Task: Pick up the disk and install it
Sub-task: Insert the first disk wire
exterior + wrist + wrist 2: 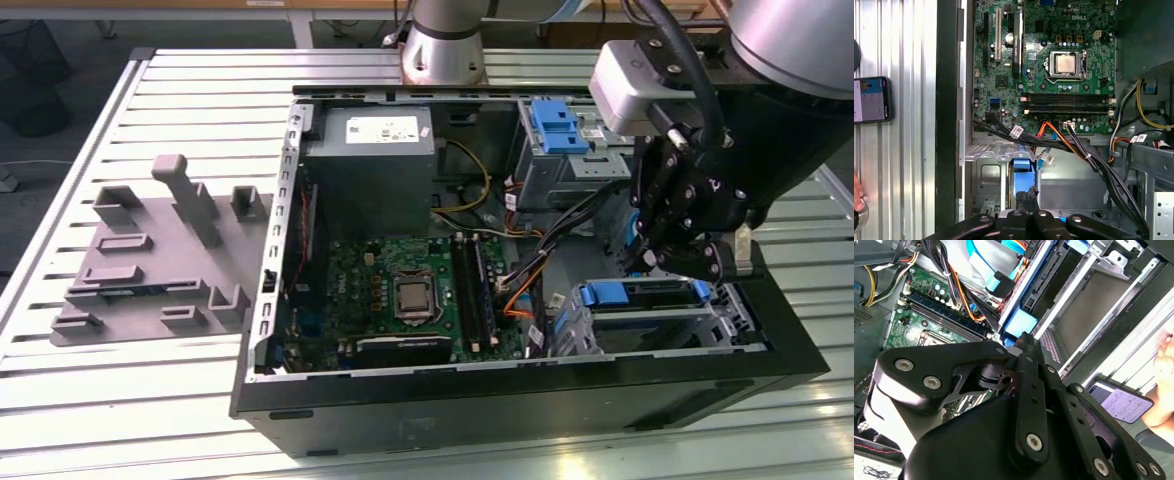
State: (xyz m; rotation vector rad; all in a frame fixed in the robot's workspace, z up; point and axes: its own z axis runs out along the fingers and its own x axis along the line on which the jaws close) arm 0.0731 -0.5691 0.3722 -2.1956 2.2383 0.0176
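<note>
Open computer case [534,385] lying on its side on the slatted counter [160,400], as I see it from my station.

The disk [641,294] sits in the metal drive cage at the corner of the case on the exterior view's right, nearest that camera. Its blue rail faces up and the silver body is below it. In the first wrist view the disk [1021,175] appears edge-on inside the cage, beside the bundle of black and orange cables [1074,147].

The claw [694,262] hangs just above the disk, over the end of it nearer the motherboard. In both wrist views the tip of the claw [1026,194] [1026,340] lies right at the blue end of the disk [1021,322]. I cannot tell how far it is open, nor whether it has hold of the disk.

Elsewhere inside the case:
- The green motherboard [400,290] covers the middle of the case floor.
- The grey box [367,165] with a white sticker stands in a far corner.
- An upright blue bracket [554,125] stands at the far wall.

Outside the case, a grey fixture plate [154,250] lies on the counter on the exterior view's left. A phone [871,100] is held near the case wall.
</note>
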